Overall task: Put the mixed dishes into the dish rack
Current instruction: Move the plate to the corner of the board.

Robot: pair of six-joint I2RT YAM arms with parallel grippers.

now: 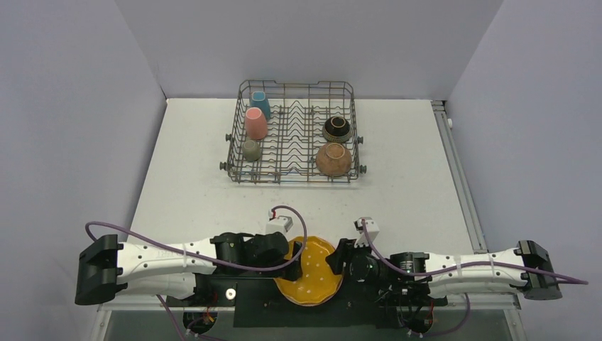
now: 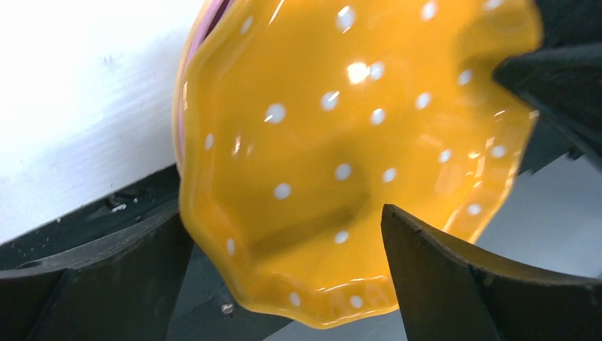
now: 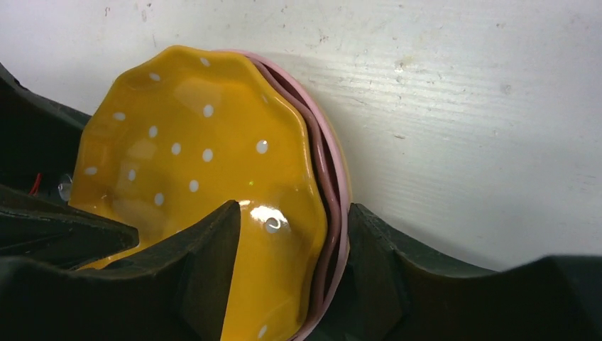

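With left gripper [image 2: 282, 213] spread and right gripper [image 3: 294, 207] hold unclear, the yellow plate [image 1: 311, 271] might have slid off the pink plates [image 3: 339, 177].

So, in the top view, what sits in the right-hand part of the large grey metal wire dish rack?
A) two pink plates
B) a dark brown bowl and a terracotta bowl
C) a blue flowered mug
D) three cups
B: the dark brown bowl and the terracotta bowl sit one behind the other on the right side of the dish rack.
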